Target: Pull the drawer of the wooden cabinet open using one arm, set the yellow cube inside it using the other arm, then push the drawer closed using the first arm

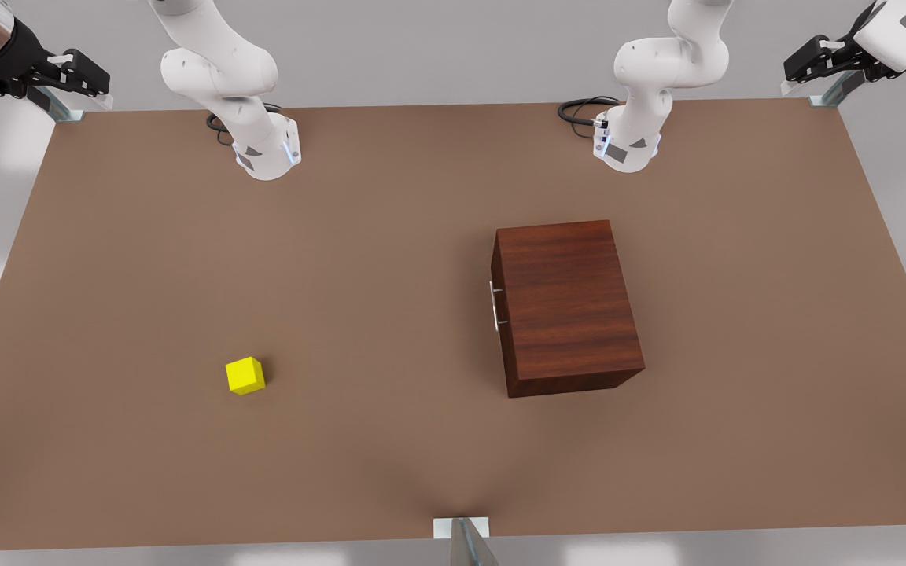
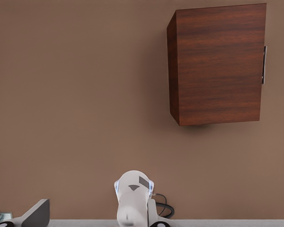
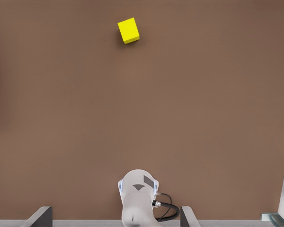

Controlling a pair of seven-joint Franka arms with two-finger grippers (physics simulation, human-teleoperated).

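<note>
A wooden cabinet (image 1: 567,303) sits on a brown counter (image 1: 390,236) with its drawer closed. The drawer's slim silver handle (image 1: 495,306), the natural pulling point, faces the yellow cube (image 1: 245,375), which lies well apart. The cube looks light, rigid and easy to pinch by opposite faces. The left hand (image 1: 795,71) and right hand (image 1: 95,79) wait high at the far corners. Both are open.

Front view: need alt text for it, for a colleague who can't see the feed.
A wooden cabinet with its drawer closed sits on a brown table, handle facing the front view's left. A yellow cube lies apart on that side. Two white arm bases stand at the far edge.
</note>
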